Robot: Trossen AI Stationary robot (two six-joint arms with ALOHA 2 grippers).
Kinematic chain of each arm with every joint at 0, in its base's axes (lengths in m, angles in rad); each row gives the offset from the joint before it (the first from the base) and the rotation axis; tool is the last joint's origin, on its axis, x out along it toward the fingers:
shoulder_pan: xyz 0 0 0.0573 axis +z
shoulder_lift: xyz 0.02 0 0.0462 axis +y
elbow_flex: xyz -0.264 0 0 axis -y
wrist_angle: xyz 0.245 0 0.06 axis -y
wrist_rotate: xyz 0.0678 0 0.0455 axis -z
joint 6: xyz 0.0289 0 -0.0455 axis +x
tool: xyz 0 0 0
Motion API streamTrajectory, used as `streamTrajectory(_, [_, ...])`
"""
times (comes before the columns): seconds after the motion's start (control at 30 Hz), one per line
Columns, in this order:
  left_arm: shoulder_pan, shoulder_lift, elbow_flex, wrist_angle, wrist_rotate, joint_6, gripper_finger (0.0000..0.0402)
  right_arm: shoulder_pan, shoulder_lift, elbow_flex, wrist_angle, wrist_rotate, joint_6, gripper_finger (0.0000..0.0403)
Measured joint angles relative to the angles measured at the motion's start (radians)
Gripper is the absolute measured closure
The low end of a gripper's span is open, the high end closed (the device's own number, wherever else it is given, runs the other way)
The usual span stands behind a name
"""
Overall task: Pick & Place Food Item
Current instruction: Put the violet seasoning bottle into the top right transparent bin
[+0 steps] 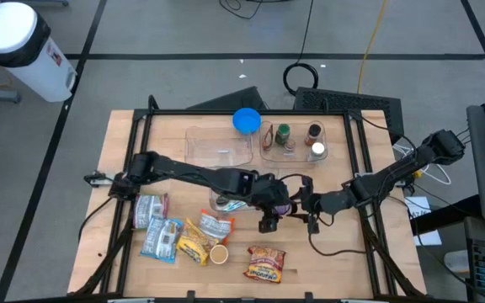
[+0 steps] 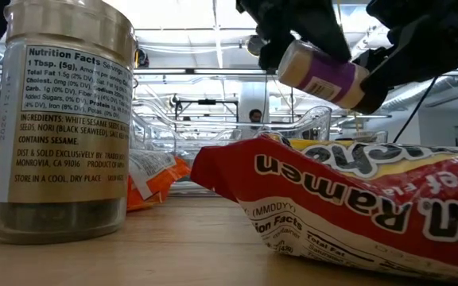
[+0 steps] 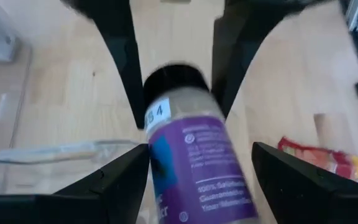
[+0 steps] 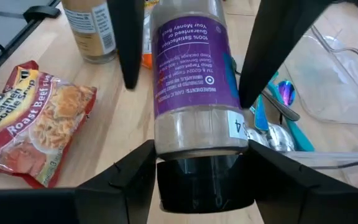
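Your right tool (image 4: pixel 194 171) clamps the cap end of the purple-label spice jar (image 4: pixel 194 81); its long axis points at the wide-open left tool (image 3: pixel 191 180) straddling its far end.

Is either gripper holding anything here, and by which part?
The right gripper holds the purple-labelled spice jar at its black cap end, in the air. The left gripper straddles the jar's other end, fingers wide and apparently not clamping it.

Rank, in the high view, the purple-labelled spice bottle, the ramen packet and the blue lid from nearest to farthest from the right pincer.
Measured from the right pincer:
1. Purple-labelled spice bottle: held between both pincers, mid-table.
2. Ramen packet: near the table's front edge, below the pincers in the picture.
3. Blue lid: at the back, beside the clear containers.
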State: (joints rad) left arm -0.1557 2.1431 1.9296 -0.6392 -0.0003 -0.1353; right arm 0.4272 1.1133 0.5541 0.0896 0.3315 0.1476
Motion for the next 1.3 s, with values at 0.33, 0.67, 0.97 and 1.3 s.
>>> streamTrajectory(0.33, [0.0, -0.001, -0.008, -0.044, 0.003, -0.005, 0.0147, 0.001, 0.0, 0.0, 0.01, -0.019, 0.002, 0.0195])
streamTrajectory(0.67, [-0.004, -0.001, -0.009, -0.034, 0.042, -0.018, 0.0241, 0.001, -0.04, 0.0, 0.001, -0.138, 0.075, 0.0172])
streamTrajectory(0.97, [-0.012, -0.006, -0.113, 0.475, -0.006, 0.088, 0.0241, 0.003, -0.286, 0.0, -0.226, -0.318, 0.136, 0.0147])
streamTrajectory(1.3, [0.099, -0.014, -0.331, 1.039, 0.207, 0.056, 0.0241, 0.002, -0.537, -0.003, -0.325, -0.246, 0.124, 0.0161])
